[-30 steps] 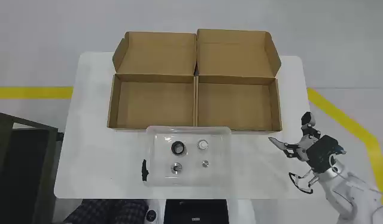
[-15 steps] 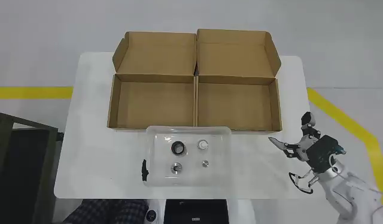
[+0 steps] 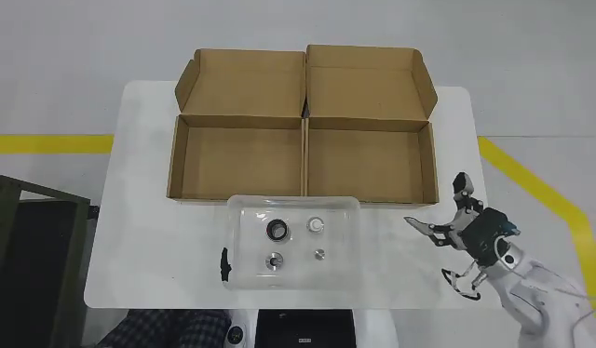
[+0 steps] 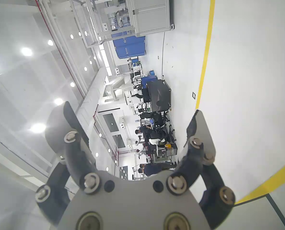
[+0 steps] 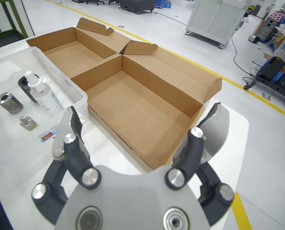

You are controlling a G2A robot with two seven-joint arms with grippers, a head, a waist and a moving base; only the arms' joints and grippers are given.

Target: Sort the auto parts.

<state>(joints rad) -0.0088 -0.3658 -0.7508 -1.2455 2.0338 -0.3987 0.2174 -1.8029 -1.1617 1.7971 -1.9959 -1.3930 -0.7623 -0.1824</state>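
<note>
White table (image 3: 149,208) on yellow-lined grey floor (image 3: 521,50); left end effector (image 4: 131,107), right end effector (image 5: 143,107) both spread.

You see a pale grey floor (image 3: 93,32) around the white surface (image 3: 140,246), with a yellow line (image 3: 47,144) crossing the frame's left edge and another at lower right. A dark cart (image 3: 47,274) sits lower left. Farther off you have a grey wheeled cabinet (image 5: 214,17), and round ceiling lights (image 4: 38,128) glow overhead.
</note>
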